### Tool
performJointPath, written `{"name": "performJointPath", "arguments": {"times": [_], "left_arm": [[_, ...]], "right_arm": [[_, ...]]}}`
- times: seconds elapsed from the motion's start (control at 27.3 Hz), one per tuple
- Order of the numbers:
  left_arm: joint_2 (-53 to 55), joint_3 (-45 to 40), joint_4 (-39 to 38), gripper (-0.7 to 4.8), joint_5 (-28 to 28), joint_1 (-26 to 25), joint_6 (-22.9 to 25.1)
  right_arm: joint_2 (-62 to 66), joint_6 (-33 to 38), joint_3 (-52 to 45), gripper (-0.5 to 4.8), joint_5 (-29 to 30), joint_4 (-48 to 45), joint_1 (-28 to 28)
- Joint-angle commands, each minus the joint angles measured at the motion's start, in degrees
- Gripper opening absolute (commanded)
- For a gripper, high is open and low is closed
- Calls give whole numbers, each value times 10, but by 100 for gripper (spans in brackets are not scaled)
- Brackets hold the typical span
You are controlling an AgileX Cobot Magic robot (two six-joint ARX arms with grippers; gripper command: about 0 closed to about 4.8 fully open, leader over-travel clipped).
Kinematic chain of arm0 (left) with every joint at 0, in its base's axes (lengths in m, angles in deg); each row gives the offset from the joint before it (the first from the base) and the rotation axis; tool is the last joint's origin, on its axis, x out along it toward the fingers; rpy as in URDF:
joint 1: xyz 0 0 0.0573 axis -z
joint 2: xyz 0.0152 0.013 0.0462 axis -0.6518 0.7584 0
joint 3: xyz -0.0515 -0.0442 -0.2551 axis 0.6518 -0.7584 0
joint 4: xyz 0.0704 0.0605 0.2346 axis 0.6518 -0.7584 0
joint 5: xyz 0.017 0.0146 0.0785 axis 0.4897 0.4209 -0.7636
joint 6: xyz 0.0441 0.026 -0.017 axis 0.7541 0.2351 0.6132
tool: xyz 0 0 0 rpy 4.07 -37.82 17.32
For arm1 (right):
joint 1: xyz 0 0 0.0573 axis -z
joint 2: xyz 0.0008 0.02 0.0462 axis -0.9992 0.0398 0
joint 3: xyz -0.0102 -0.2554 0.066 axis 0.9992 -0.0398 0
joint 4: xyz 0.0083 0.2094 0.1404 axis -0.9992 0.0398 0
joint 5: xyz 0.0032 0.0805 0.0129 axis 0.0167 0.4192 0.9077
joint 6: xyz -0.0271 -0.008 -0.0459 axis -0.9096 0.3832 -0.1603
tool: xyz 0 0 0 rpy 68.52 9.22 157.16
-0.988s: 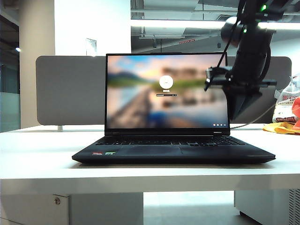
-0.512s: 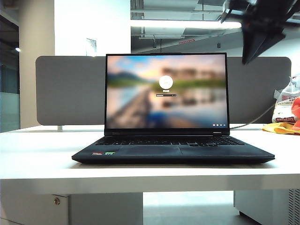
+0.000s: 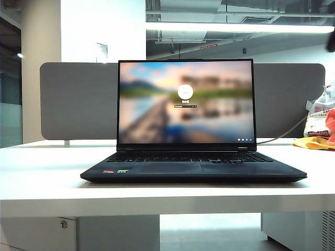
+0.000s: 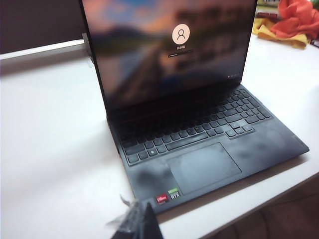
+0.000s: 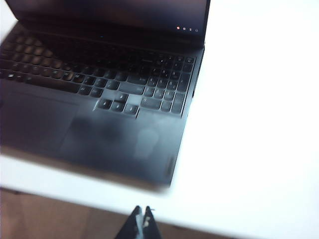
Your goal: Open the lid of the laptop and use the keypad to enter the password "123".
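The black laptop (image 3: 246,170) sits on the white table (image 3: 42,172) with its lid (image 3: 186,102) raised upright. The screen shows a login page over a blurred landscape. The keypad (image 3: 188,157) lies bare with nothing on it. In the left wrist view my left gripper (image 4: 138,215) is shut and empty, held above the table edge near the laptop's (image 4: 204,167) stickered front corner. In the right wrist view my right gripper (image 5: 142,213) is shut and empty, hanging off the table's front edge, well back from the keypad (image 5: 149,89). Neither gripper shows in the exterior view.
A grey divider board (image 3: 78,102) stands behind the laptop. At the table's right end lie an orange and yellow cloth (image 3: 316,142) and a printed bag (image 3: 320,112), with a cable (image 3: 288,133) running to the laptop. A dark bit of arm (image 3: 331,42) shows at the right edge.
The right arm, which hung in front of the screen's right side, has risen up and out of the exterior view. The laptop and its lid have not moved.
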Motion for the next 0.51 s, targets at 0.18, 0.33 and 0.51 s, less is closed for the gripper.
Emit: {"name": "performJointPath", "arguments": {"times": [0.18, 0.33, 0.51], "left_arm": [[-34, -56, -37, -6, -1, 0, -6], [-34, -56, -55, -5, 5, 1, -10], [-34, -56, -57, -5, 2, 0, -10]], "right_arm": [[-187, 23, -118, -5, -2, -4, 1], [-254, 48, -136, -5, -2, 25, 1], [-290, 48, -136, -5, -2, 66, 1]]}}
